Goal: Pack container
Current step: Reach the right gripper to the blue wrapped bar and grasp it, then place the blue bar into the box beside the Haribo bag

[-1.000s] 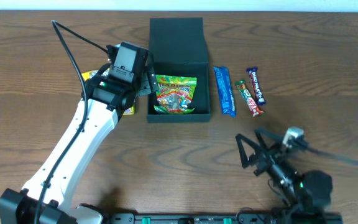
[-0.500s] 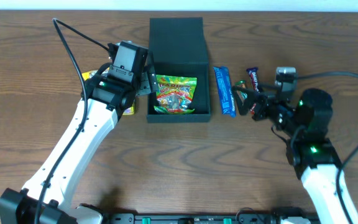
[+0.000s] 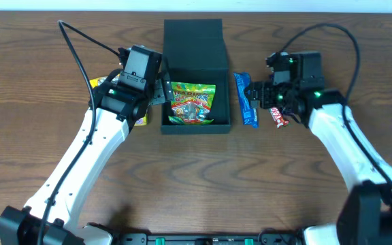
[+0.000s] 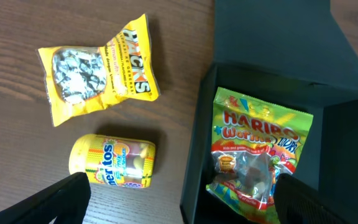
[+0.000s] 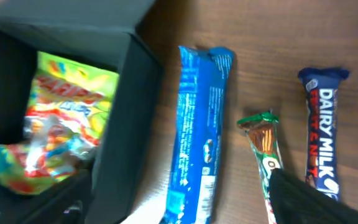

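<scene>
The dark container (image 3: 196,68) stands open at the table's back middle, its flap lid lying back. A green Haribo packet (image 3: 193,103) lies inside; it also shows in the left wrist view (image 4: 260,155) and the right wrist view (image 5: 61,130). My left gripper (image 3: 160,92) is open and empty above the container's left wall (image 4: 194,155). My right gripper (image 3: 258,95) is open and empty above a blue bar (image 3: 246,100) and a green-red bar (image 3: 278,116). In the right wrist view the open jaws (image 5: 191,208) span the blue bar (image 5: 201,137).
A yellow Hacks bag (image 4: 98,68) and a yellow Mentos tub (image 4: 112,163) lie left of the container. A green-red bar (image 5: 266,149) and a Dairy Milk bar (image 5: 323,130) lie right of the blue bar.
My right arm has swung from the table's front right up to the bars beside the container. My left arm and the snacks have not moved.
</scene>
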`<action>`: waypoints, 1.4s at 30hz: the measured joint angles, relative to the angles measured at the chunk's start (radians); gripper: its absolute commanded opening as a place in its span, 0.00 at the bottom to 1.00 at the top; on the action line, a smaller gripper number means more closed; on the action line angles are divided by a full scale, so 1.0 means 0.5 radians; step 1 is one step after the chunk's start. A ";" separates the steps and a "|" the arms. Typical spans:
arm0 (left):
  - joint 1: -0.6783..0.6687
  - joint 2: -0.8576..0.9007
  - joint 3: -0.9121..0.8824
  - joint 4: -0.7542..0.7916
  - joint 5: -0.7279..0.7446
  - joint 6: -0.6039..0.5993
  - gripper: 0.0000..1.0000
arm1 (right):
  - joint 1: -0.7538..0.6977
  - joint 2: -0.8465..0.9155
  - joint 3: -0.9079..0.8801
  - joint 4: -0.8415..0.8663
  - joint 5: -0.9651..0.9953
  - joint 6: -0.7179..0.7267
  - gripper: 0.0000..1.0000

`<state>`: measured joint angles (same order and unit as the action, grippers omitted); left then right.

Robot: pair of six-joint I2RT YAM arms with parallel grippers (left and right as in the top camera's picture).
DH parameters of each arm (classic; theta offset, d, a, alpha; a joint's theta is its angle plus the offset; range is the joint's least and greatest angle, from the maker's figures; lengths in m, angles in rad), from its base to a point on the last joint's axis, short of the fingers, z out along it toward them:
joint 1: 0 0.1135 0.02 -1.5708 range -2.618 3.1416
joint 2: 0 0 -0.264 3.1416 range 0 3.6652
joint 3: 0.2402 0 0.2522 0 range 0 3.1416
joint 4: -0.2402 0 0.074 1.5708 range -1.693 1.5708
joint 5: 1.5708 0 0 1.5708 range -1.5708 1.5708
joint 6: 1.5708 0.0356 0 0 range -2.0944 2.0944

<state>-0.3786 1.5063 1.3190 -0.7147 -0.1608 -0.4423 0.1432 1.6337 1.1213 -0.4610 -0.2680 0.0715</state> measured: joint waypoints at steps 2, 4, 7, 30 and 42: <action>0.016 0.000 -0.001 -0.002 0.002 0.012 0.95 | 0.031 0.107 0.000 -0.019 0.043 -0.026 0.82; 0.043 0.000 -0.001 -0.011 0.003 0.031 0.95 | 0.060 0.189 0.000 -0.021 0.076 -0.037 0.82; 0.075 0.000 -0.001 -0.023 0.016 0.046 0.95 | 0.096 0.249 0.000 -0.011 0.139 -0.049 0.79; 0.089 0.000 0.000 -0.023 0.054 0.050 0.95 | 0.201 0.568 0.008 0.081 0.314 -0.070 0.51; 0.101 0.000 -0.001 -0.024 0.056 0.056 0.95 | 0.201 0.613 0.272 -0.343 0.332 -0.077 0.17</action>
<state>-0.3283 1.5063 1.3186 -0.7269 -0.1329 -0.4141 0.2436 1.9404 1.2572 -0.6327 -0.1020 0.0330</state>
